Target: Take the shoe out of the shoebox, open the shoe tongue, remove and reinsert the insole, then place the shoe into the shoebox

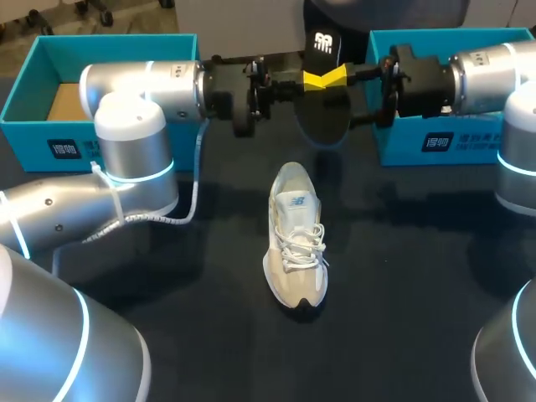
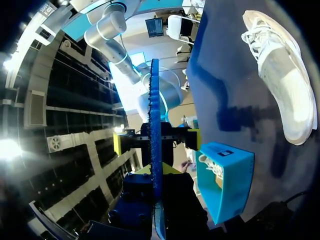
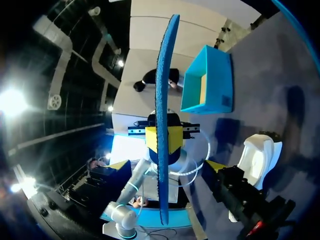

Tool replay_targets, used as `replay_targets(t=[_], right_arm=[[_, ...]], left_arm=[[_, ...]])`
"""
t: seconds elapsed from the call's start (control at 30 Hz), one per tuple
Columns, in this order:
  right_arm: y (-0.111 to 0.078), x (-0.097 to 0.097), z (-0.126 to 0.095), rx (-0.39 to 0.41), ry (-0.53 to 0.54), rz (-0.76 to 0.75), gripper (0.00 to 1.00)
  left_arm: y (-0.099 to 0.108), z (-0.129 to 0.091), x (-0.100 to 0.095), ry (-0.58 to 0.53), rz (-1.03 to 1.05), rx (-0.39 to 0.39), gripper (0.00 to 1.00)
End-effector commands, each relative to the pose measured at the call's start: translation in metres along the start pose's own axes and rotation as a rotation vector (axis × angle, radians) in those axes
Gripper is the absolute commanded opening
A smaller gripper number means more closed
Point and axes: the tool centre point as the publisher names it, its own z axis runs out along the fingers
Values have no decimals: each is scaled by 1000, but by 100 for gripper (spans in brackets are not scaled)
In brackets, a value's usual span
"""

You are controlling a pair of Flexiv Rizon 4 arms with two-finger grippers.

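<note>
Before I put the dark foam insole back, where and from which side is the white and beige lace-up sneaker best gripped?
Probably the heel collar, from above at the far end. The white and beige lace-up sneaker stands upright on its sole, toe towards me, opening facing up, so that rim is a thin wall to straddle. The laces are soft and slack.

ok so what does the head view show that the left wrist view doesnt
Only the head view: the open shoebox on the left arm's side, and the insole's broad dark face. Only the left wrist view: the insole edge-on, with the right claw open, one finger on each side and clear of it. Both: the shoe on its sole, the other shoebox, and the left claw gripping the insole.
</note>
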Motion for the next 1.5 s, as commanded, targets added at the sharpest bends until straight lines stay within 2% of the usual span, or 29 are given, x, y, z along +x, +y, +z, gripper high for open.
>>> replay_targets(t=[0.03,0.07,0.1,0.13,0.17,0.2,0.4,0.53,0.63,0.7,0.73,0.8,0.83,1.1,1.13,1.17,1.2,1.33,1.5], right_arm=[[-4,-2,3,4,6,0,60],[-5,-3,4,19,12,1,60],[-6,-4,4,23,13,12,65],[-6,-5,5,25,13,15,60],[-7,-5,5,26,14,16,49],[-7,-6,4,25,14,17,47],[-6,-5,5,22,18,4,46],[-4,-6,7,25,18,-2,40],[-2,-5,7,26,17,-8,39],[-2,-4,7,26,14,-9,32],[-2,-4,7,26,14,-9,32],[-2,-3,8,29,13,-11,7],[-2,-4,8,30,13,-12,1],[-2,-3,10,28,15,-22,0],[-2,-3,11,27,15,-23,0],[-1,-3,11,27,14,-24,0],[-1,-3,11,28,14,-25,0],[-1,-2,10,28,10,-24,0],[-5,-5,0,-27,-17,-60,0]], left_arm=[[-3,2,1,-6,-7,-19,0],[-2,3,0,-6,-8,-19,0],[-2,5,0,-1,0,-10,0],[-3,5,-1,-2,0,-10,0],[-3,6,-2,-4,0,-11,0],[-3,7,-2,-5,5,-14,0],[-4,9,-1,-11,0,-29,0],[-7,9,0,-14,-3,-29,0],[-8,9,-1,-16,-1,-27,0],[-9,9,-1,-18,4,-28,0],[-9,9,-1,-18,4,-28,0],[-9,9,-1,-17,11,-32,0],[-9,8,-1,-16,12,-33,0],[-4,3,-1,-14,4,-57,0],[-4,2,-1,-8,5,-61,8],[-4,2,0,-3,5,-63,68],[-4,2,0,-3,4,-63,100],[-2,-2,-3,-8,-6,-72,100],[1,-25,-10,33,-64,-76,100]])
